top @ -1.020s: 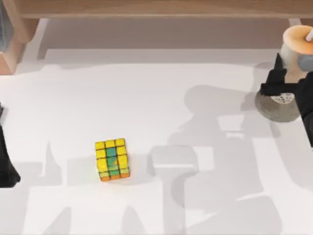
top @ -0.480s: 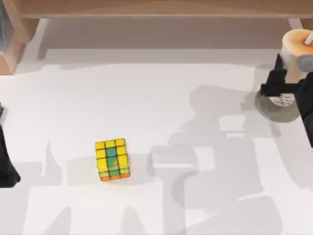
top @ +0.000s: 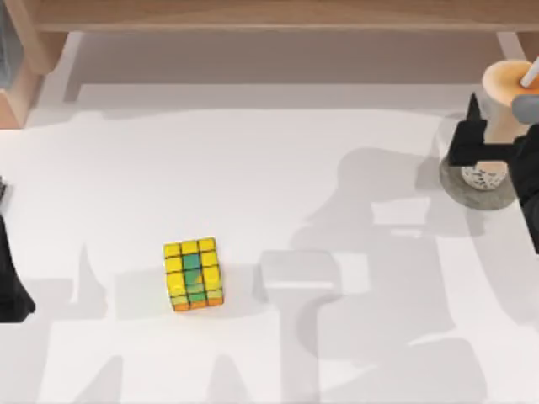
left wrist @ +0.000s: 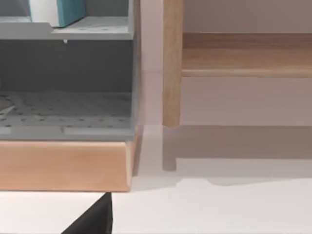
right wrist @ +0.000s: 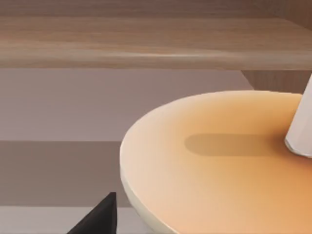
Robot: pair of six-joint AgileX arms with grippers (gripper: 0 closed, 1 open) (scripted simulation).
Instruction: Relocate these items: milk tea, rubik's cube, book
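My right end effector (top: 487, 151) is open beside the milk tea (top: 505, 88) at about three o'clock on the surface (top: 278, 177), over a grey disc (top: 480, 187); I judge this first item is underway. The rubik's cube (top: 194, 274) waits untouched near seven o'clock. My left arm (top: 10, 278) sits parked at nine o'clock.

Place: rendered tabletop workspace, looking like a home or office desk
Surface: plain white tabletop (top: 253, 168) lying under hard shadows
Furniture: wooden shelf (top: 278, 15) running along the far edge; grey rack (left wrist: 68, 83) sitting on a wood base
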